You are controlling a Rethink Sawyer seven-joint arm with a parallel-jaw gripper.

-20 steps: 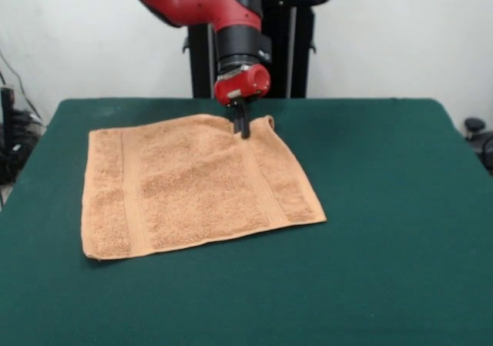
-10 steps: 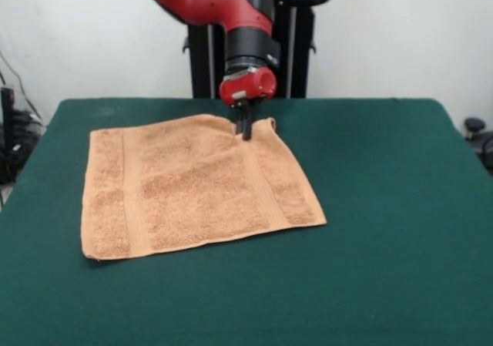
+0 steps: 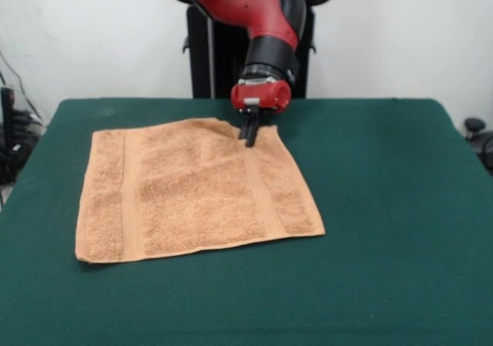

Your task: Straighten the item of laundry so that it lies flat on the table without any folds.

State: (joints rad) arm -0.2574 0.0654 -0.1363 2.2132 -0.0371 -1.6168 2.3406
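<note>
One orange-tan towel [image 3: 196, 188] lies on one green bench [image 3: 385, 207]. One red and black arm [image 3: 262, 22] comes down over it, carrying one gripper [image 3: 249, 132].

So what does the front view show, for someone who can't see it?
An orange-tan towel lies spread almost flat on a dark green table. A red and black robot arm reaches down from above, its gripper at the towel's far edge near one corner.
</note>
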